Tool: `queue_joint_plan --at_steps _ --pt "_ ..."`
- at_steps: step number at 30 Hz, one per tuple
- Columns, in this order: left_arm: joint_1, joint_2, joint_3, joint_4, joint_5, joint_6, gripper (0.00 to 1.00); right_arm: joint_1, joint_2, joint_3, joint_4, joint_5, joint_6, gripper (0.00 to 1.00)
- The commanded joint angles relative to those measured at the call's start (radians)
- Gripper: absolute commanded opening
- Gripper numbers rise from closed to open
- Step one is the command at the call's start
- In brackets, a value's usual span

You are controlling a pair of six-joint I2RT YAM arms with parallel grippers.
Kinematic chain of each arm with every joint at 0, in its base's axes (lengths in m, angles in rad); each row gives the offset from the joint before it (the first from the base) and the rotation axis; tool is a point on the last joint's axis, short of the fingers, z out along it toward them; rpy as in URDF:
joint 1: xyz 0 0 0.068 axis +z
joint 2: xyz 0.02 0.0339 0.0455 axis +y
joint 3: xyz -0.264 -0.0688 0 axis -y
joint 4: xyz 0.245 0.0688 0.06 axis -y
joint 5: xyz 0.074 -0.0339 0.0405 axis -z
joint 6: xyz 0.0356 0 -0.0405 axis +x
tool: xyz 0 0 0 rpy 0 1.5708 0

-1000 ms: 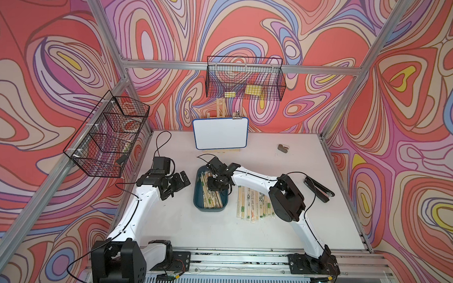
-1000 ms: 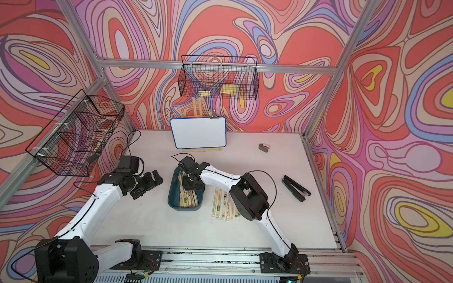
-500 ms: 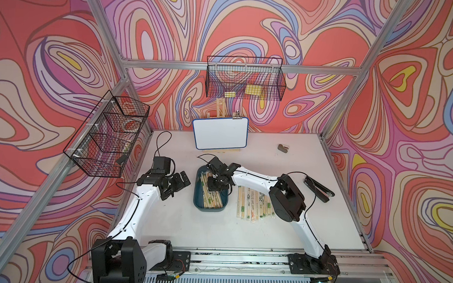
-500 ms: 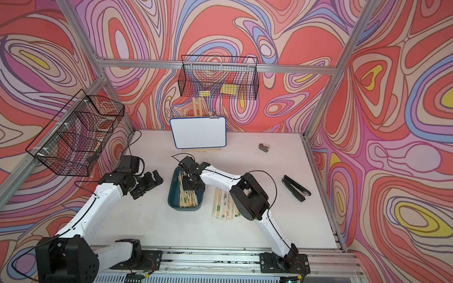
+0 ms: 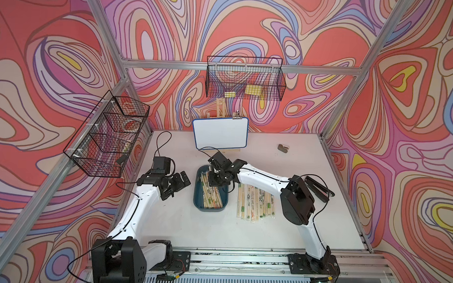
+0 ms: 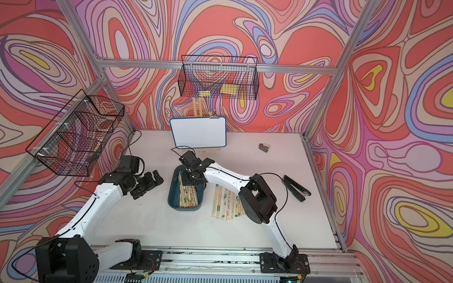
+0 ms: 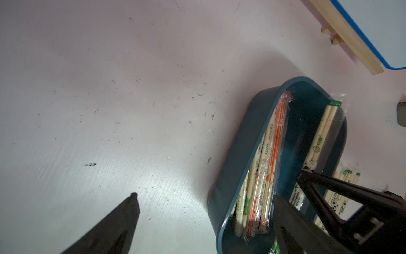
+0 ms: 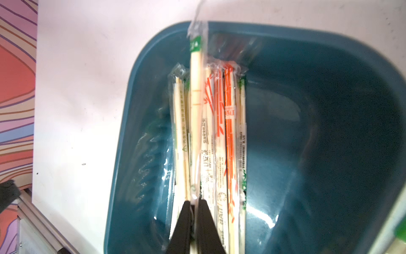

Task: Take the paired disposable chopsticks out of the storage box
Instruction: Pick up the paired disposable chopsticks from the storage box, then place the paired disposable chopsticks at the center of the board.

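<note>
The right tool [image 8: 195,201] stood over the far end of the storage box [image 8: 131,110], its jaws pressed together on one green-tagged pair [image 8: 195,88] around that pair's middle. From the pinch the pair ran straight out both ways, along the box's length and parallel to its neighbours. One end, with the green tag and a crumpled tail of clear sleeve, lay over the box's rim, so it seemed slightly lifted there. A straight rise would probably bring it clear, though the sleeve might drag the pairs touching it.

The rest of the paired disposable chopsticks [image 8: 228,132] lay bunched lengthwise against one long side of the box, leaving bare teal floor on the other side. They were pale bamboo in glossy sleeves printed green or red-orange. More pairs [image 5: 254,202] lay in a row on the counter [image 5: 217,232], just beside the box on the right arm's side.

The left tool [image 5: 178,185] hung spread wide and empty near the box's other side; the right arm was plainly the nearer one — it alone reached into the box.
</note>
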Motion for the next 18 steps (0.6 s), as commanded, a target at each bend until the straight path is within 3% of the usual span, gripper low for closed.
queue_joint_plan --at_steps 1,18 --pt "0.007 0.002 0.005 -0.001 0.014 0.009 1.00 -0.005 -0.069 -0.015 0.009 0.032 0.003 0.00" --pt "0.006 -0.007 0.001 0.002 0.051 -0.003 1.00 -0.109 -0.331 -0.339 0.094 0.084 0.053 0.00"
